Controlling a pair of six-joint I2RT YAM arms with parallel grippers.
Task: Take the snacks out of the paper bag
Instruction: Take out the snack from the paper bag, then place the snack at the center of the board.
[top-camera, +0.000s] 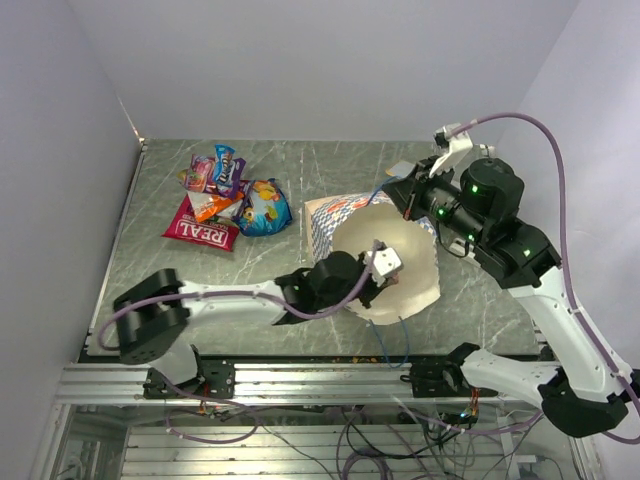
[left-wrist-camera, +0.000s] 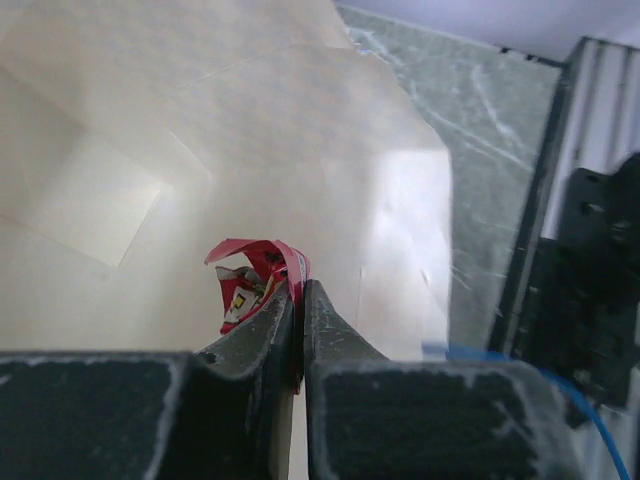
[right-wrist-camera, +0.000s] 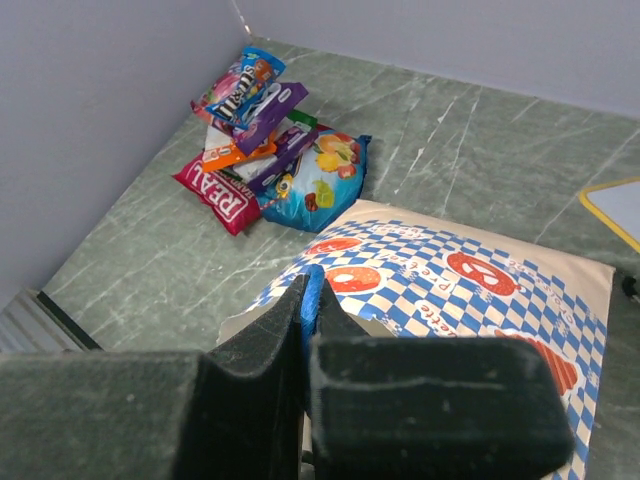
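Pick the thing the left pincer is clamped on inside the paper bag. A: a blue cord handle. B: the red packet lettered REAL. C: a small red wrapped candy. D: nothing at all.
C: the left wrist view shows the left pincer shut on the red wrapped candy, with the paper bag lining behind it.
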